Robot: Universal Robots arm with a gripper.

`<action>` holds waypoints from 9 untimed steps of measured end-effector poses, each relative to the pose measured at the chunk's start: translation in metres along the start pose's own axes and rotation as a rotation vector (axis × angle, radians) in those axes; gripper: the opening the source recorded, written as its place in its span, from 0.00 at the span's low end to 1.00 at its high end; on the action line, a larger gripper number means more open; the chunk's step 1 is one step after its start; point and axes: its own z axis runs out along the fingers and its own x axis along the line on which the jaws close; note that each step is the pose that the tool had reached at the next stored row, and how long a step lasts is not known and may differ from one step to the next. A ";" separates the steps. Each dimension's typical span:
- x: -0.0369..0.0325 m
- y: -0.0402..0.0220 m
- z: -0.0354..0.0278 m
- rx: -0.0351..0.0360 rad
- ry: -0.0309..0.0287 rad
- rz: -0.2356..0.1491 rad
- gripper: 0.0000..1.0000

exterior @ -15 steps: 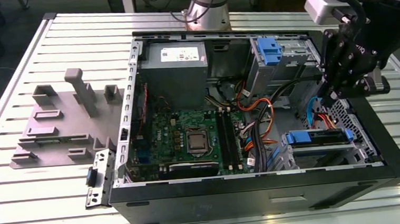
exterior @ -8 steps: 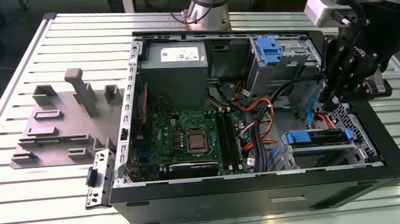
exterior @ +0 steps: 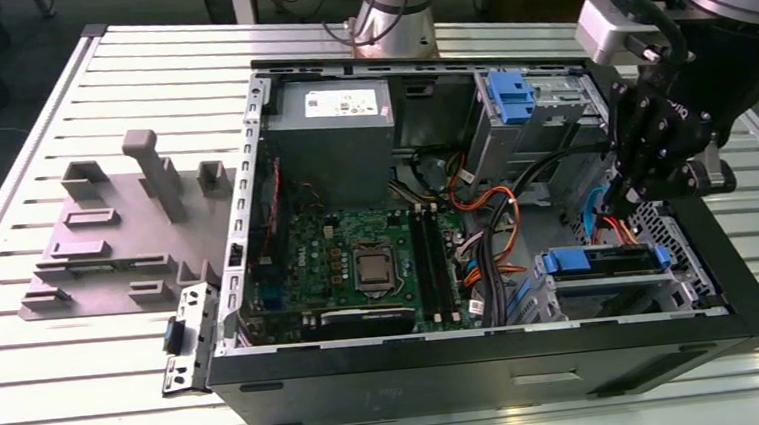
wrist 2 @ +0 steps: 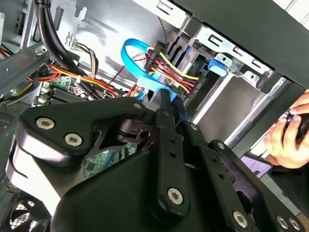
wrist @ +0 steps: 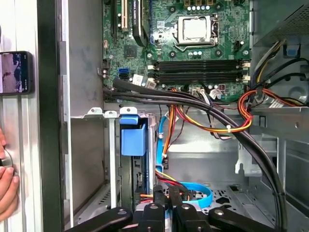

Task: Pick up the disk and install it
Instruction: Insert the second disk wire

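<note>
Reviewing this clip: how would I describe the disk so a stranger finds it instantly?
Start with the open computer case on the slatted table. In its near corner on the exterior view's right sits a metal cage, and the disk stands on edge in it. Blue rails at both ends flank it, unlike the bare blue clip farther back.

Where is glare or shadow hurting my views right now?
Exterior view: glare washes out the table slats, while the case's lower drive bay lies in shadow. First wrist view: the motherboard is evenly lit, though the CPU socket glints. Second wrist view: the black gripper darkens the foreground.
</note>
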 end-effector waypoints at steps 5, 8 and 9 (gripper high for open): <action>0.0042 0.0042 0.0013 0.0007 -0.0006 -0.005 0.16; 0.0067 0.0083 0.0020 0.0023 -0.0023 -0.007 0.16; 0.0076 0.0093 0.0024 0.0035 -0.0038 -0.007 0.16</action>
